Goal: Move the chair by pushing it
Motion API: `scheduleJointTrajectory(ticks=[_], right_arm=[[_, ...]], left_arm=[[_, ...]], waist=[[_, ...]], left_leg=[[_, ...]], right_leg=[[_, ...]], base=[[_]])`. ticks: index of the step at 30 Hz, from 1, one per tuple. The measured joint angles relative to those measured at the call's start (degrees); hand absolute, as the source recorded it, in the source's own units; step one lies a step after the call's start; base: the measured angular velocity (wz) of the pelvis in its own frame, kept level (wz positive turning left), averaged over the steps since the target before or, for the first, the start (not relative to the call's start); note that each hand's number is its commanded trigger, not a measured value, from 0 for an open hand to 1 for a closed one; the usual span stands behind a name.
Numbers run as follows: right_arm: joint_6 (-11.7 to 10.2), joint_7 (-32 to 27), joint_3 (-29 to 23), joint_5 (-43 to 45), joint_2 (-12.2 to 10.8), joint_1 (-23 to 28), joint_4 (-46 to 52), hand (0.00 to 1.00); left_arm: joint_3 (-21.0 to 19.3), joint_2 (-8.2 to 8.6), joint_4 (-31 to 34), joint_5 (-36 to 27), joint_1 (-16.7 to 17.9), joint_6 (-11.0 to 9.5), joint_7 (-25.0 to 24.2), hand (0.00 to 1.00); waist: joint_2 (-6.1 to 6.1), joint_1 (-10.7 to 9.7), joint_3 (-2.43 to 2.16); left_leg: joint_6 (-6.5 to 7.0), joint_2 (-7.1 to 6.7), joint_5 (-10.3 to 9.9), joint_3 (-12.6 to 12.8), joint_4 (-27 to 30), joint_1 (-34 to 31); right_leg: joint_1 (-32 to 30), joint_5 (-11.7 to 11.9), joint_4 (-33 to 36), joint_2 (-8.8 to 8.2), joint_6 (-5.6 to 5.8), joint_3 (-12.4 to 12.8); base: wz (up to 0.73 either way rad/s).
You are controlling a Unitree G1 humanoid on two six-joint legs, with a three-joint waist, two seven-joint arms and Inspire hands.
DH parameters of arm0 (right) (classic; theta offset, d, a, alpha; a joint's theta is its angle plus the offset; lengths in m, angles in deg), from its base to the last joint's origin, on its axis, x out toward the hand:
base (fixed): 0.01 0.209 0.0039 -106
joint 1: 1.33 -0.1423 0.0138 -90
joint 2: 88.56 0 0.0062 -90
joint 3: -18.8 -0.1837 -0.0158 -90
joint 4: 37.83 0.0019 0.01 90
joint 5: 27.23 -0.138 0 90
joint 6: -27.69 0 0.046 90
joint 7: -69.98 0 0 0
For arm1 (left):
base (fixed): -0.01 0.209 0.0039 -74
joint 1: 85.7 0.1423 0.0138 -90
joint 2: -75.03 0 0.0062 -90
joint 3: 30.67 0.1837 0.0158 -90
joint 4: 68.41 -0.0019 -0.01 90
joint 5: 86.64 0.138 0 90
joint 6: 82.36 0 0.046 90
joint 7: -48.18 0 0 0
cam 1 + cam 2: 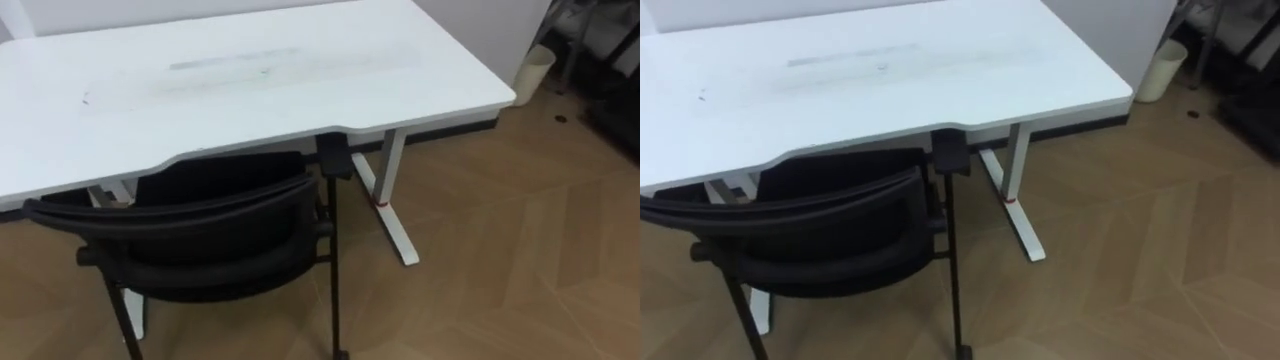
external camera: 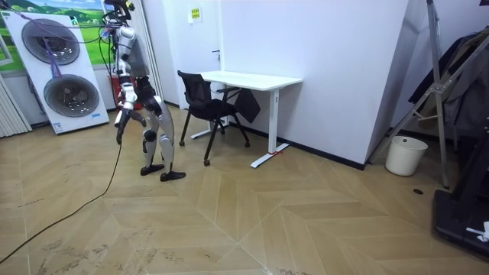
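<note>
A black chair [image 1: 190, 235] with a mesh back stands right in front of me, its back towards me and its seat partly under the white desk [image 1: 250, 80]. In the room view the chair [image 2: 202, 103] is at the long side of the desk [image 2: 252, 79], and I stand about a step from it on the room view's left, facing it. One hand [image 2: 119, 124] hangs low beside my body, away from the chair. It is too small there to tell which hand it is or how its fingers stand.
The desk's white leg [image 1: 390, 200] reaches out over the wooden floor to the right of the chair. A white bin [image 2: 405, 155] stands by the far wall, a dark rack [image 2: 458, 114] further right. A washer display board [image 2: 61, 69] stands behind me.
</note>
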Motion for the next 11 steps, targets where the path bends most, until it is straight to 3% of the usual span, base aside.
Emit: scheduleJointTrajectory(ticks=[4,6,9,11], right_arm=[[5.9,8.1,6.6,7.5,0.0,-4.9,-10.7,0.0],[7.5,10.7,8.4,12.0,0.2,-7.9,-13.2,0.0],[10.4,13.8,11.5,18.2,0.6,-12.7,-15.3,0.0],[11.6,14.8,13.9,19.9,0.7,-15.6,-14.8,0.0]], left_arm=[[3.1,-0.01,-9.4,0.7,-3.1,5.2,-9.1,0.0],[6.0,-0.03,-11.6,2.2,-4.6,7.3,-12.8,0.0],[9.4,0.11,-12.4,7.8,-6.9,10.9,-17.6,0.0],[11.8,0.1,-12.0,14.4,-10.2,14.0,-20.0,0.0]], waist=[[1.23,-0.1,0.17],[1.51,-0.2,0.19],[1.54,-0.2,0.22],[1.81,-0.2,0.37]], left_leg=[[0.43,-0.5,-0.2,0.1,0.0,0.4],[0.95,-0.83,-0.2,0.1,0.0,1.1],[1.46,-0.98,-0.5,0.0,0.1,1.7],[1.6,-0.92,-0.6,-0.1,0.1,1.7]], right_leg=[[0.8,1.3,-0.8,-0.01,-0.11,0.4],[1.7,1.4,-1.0,0.08,0.1,0.4],[2.7,1.4,-1.7,0.18,0.56,0.1],[3.3,2.0,-3.0,0.41,0.8,0.0]], base=[[-0.02],[0.0],[0.04],[0.04]])
